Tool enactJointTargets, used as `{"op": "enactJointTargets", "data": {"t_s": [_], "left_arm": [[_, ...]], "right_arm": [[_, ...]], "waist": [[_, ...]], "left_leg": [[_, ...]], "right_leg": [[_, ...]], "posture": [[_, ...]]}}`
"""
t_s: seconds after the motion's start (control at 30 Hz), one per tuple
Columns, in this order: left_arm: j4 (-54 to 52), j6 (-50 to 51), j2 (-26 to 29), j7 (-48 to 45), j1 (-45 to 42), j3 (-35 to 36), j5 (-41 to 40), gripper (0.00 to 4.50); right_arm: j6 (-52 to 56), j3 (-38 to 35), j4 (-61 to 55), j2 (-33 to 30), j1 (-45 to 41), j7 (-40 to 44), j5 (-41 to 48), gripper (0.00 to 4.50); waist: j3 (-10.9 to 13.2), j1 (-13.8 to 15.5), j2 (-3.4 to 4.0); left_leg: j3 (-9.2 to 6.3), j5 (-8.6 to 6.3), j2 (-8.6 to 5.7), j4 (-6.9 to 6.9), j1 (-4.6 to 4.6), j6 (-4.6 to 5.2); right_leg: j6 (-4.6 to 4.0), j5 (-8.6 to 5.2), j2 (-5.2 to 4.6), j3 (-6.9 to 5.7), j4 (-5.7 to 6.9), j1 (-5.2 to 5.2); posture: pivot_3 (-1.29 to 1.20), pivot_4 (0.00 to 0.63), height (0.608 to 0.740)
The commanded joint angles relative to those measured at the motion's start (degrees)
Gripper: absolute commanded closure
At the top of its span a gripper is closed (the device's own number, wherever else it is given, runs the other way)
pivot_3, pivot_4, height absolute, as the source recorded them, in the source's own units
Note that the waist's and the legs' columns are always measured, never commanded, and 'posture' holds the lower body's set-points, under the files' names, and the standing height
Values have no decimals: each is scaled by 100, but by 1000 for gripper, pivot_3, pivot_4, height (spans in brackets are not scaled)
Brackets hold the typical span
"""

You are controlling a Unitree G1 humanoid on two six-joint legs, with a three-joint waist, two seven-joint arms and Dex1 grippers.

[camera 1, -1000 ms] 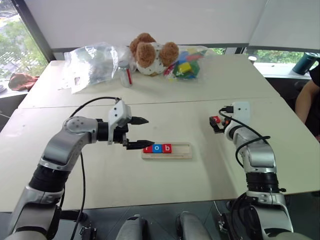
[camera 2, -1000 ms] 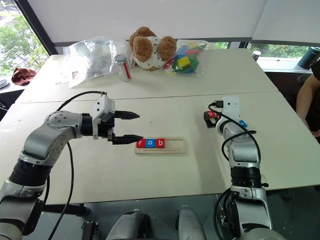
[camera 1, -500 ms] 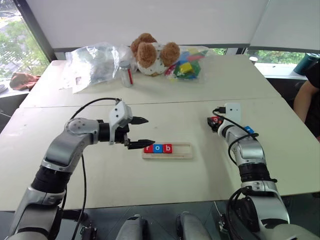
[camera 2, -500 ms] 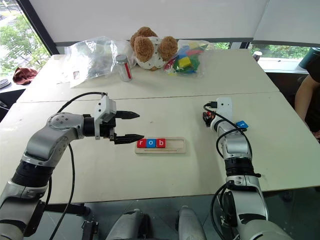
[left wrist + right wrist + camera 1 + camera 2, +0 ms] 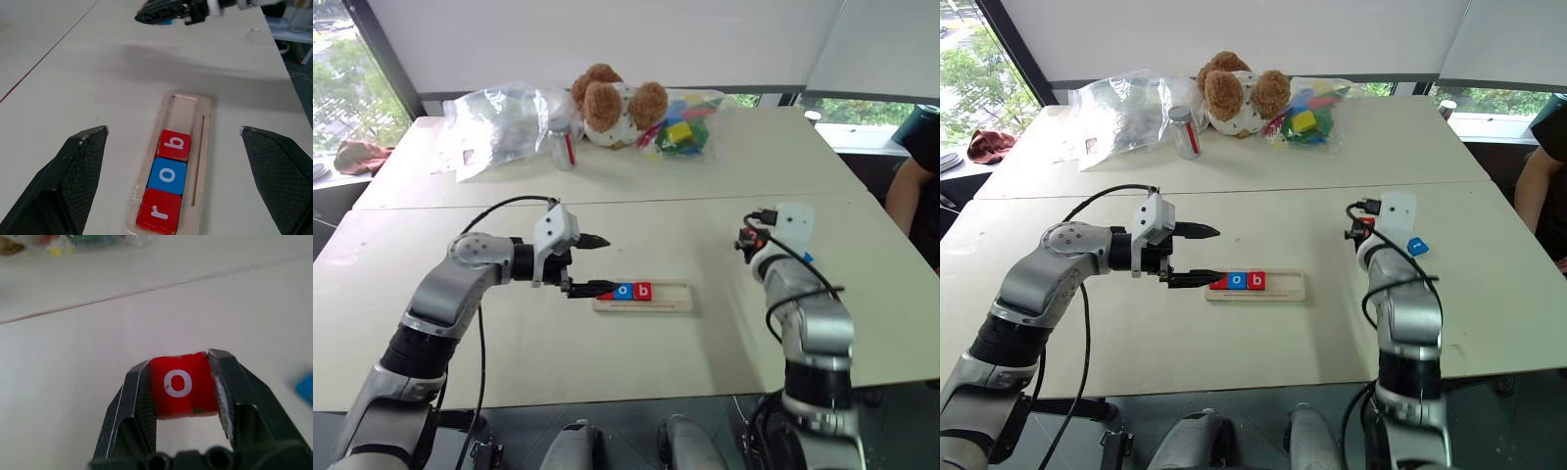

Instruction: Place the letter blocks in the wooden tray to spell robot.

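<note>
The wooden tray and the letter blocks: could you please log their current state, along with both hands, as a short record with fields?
tray: wooden tray on the table
tiles in tray: red r, blue o, red b, side by side from one end
free slots: the two past the b
right hand: shut on red o tile, off the table
left hand: open, at the tray's r end
loose tile: blue tile on the table by the right arm; letter unreadable

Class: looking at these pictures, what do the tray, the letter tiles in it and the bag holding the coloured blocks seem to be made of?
Wooden tray: pale, matt, unpainted wood by its colour and routed groove.
Letter tiles: probably painted wood or plastic; smooth red and blue faces, white printed letters, rounded corners. The look leaves it open.
Bag: thin clear plastic film; it crinkles, glints, and the blocks show through.
</note>
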Motion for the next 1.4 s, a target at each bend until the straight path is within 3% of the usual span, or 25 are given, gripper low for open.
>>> {"op": "enactJointTargets", "data": {"t_s": [0.03,0.17,0.33,0.53,0.57,0.67,0.77,0.9,1.0,1.17,1.4], "left_arm": [[100,-197,-143,-129,-145,-123,46,0],[224,-309,-217,-174,-172,-196,134,0],[295,-340,-225,-212,-168,-165,153,0],[342,-331,-96,-185,7,-89,183,0],[324,-315,-75,-179,19,-61,166,0],[326,-293,-19,-157,6,46,131,0],[271,-193,188,-306,-26,179,0,0],[-16,-30,568,-644,-2,253,-178,0],[-193,230,777,-745,108,429,-436,0],[-506,322,1054,-660,400,531,-441,0],[-722,247,1264,-594,656,527,-339,0]], "right_arm": [[609,263,-930,236,346,-298,-146,3300],[1094,368,-1053,473,565,-536,-293,3300],[1246,-78,-742,888,376,-620,-196,3300],[1432,-247,-624,964,283,-439,-72,241],[1429,-210,-649,879,269,-389,-60,56],[1290,-39,-728,366,162,-131,-66,56],[369,45,-370,-722,-295,894,229,56],[-986,337,593,-2521,-528,3584,1067,56],[-2826,744,1312,-3820,-209,5553,1091,56],[-4189,935,2947,-4356,-283,6872,1152,56],[-4904,1175,4360,-4206,-602,7209,951,56]], "waist": [[0,-3,0],[0,-10,-1],[0,-17,0],[0,-18,0],[0,-15,0],[0,-10,0],[2,-27,3],[5,-41,1],[6,9,0],[8,-26,-4],[9,0,-4]], "left_leg": [[6,0,-6,3,1,1],[5,-1,-6,5,22,3],[2,0,0,2,24,2],[2,-1,0,1,24,2],[2,-1,0,1,24,2],[3,0,-2,1,24,2],[6,-1,-4,3,24,3],[6,-4,3,-1,28,9],[-7,-12,14,-13,26,22],[19,-19,12,-1,25,35],[14,-16,13,4,31,29]], "right_leg": [[0,0,0,3,-2,1],[0,0,6,0,0,19],[-1,-1,13,-3,3,17],[-1,-1,11,-5,1,17],[-1,-1,10,-5,1,17],[-1,-1,10,-6,0,18],[-1,-1,10,-5,-1,18],[0,-1,23,-9,-10,23],[0,-2,34,-19,-32,33],[2,-2,10,-7,-42,37],[1,-2,5,-4,-33,40]], "posture": [[0,150,740],[0,150,740],[0,150,740],[0,150,740],[0,150,740],[0,150,740],[0,150,740],[0,150,740],[0,150,740],[0,150,740],[0,150,740]]}}
